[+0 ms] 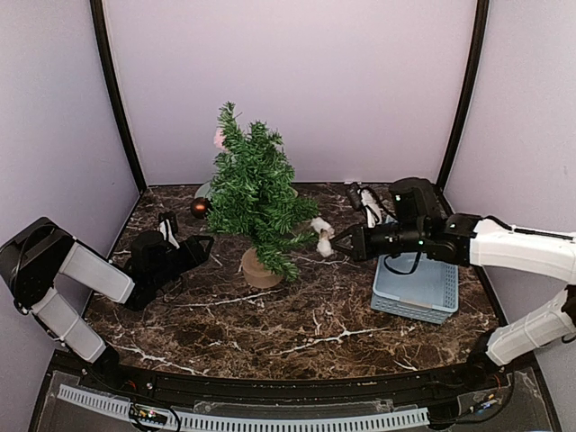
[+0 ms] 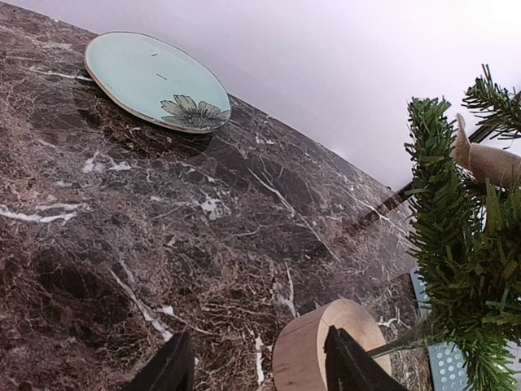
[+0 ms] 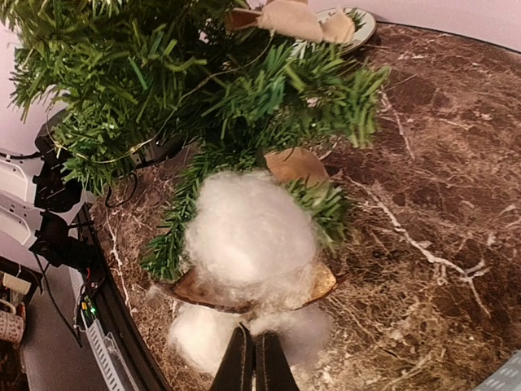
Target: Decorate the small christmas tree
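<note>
The small christmas tree [image 1: 252, 193] stands mid-table on its round wooden stump [image 1: 259, 268]. A dark red bauble [image 1: 199, 208] hangs on its left side. A white cotton-boll ornament [image 3: 248, 232] with a brown husk rests against a low right-hand branch [image 3: 326, 208]. My right gripper [image 3: 251, 330] is shut, pinching the fluff at the ornament's base; from above, the right gripper [image 1: 335, 241] sits just right of the tree. My left gripper [image 2: 257, 336] is open and holds nothing. It sits low beside the stump [image 2: 313, 350], with its right finger [image 2: 352, 366] in front of the wood.
A pale blue plate [image 2: 155, 81] with a flower print lies behind the tree at the back left. A light blue basket [image 1: 416, 288] sits under my right arm. A tan paper ornament [image 2: 488, 159] hangs among the branches. Purple walls enclose the table.
</note>
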`<state>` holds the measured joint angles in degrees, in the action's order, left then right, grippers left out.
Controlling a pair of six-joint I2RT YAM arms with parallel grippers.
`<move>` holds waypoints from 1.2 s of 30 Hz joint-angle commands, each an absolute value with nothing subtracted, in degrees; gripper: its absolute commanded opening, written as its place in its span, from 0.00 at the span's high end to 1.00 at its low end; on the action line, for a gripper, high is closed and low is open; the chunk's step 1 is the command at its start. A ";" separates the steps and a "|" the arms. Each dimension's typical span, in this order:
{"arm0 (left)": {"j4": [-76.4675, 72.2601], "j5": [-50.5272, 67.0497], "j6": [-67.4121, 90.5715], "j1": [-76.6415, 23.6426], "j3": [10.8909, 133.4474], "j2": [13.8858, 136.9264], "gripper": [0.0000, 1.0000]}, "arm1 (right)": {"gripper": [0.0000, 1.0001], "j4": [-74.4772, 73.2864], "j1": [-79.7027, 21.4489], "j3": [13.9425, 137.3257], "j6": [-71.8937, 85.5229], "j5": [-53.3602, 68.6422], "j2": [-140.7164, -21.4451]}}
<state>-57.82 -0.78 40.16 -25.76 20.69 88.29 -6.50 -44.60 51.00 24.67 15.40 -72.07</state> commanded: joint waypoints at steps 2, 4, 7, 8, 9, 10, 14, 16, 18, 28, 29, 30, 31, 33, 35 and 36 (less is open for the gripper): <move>-59.67 -0.21 40.29 -25.49 21.25 88.28 0.44 | 1.00 -2.20 -48.22 55.50 27.85 14.26 -77.82; -59.82 -0.16 40.35 -25.49 21.23 88.27 0.43 | 1.00 -2.93 -48.92 57.71 27.58 14.17 -80.36; -59.92 -0.19 40.26 -25.49 21.07 88.28 0.43 | 1.00 -3.80 -49.98 61.11 27.23 13.52 -83.69; -59.94 -0.18 40.19 -25.49 21.08 88.30 0.43 | 1.00 -4.19 -50.07 62.02 27.45 13.43 -84.54; -59.89 -0.18 40.22 -25.49 21.05 88.24 0.43 | 1.00 -4.43 -50.09 62.84 27.76 13.41 -85.34; -59.93 -0.24 40.18 -25.47 21.07 88.24 0.43 | 1.00 -4.60 -50.16 63.57 28.03 13.26 -86.15; -60.38 -0.13 40.26 -25.49 21.01 88.47 0.43 | 1.00 -5.60 -50.27 67.12 29.31 13.10 -89.32; -60.53 -0.17 40.34 -25.49 20.97 88.65 0.43 | 1.00 -5.79 -50.48 68.77 29.75 13.25 -90.81; -60.70 -0.13 40.32 -25.49 20.94 88.69 0.43 | 1.00 -6.26 -50.78 70.09 30.02 12.77 -92.09; -60.81 -0.27 39.99 -25.49 20.72 88.72 0.43 | 1.00 -5.01 -51.41 71.32 31.42 12.12 -95.98; -60.86 -0.31 39.95 -25.49 20.69 88.79 0.43 | 1.00 -4.75 -51.42 71.41 31.38 12.16 -96.24; -60.84 -0.29 39.92 -25.49 20.77 88.84 0.43 | 0.98 -4.47 -51.44 71.64 31.48 12.21 -96.50; -60.83 -0.20 39.91 -25.49 20.80 88.85 0.43 | 0.95 -4.50 -51.46 71.96 31.42 12.26 -96.81; -60.82 -0.15 39.91 -25.49 20.97 88.81 0.43 | 0.90 -4.75 -51.50 72.80 31.36 12.35 -97.19; -60.75 -0.12 39.98 -25.49 20.94 88.75 0.43 | 0.86 -4.91 -51.50 73.32 31.34 12.46 -97.04; -60.66 -0.10 39.88 -25.49 20.88 88.66 0.43 | 0.84 -4.92 -51.57 73.31 31.36 12.41 -96.70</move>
<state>-58.70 -0.60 40.21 -25.76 20.69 88.62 -6.92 -50.92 70.65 31.11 12.64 -97.19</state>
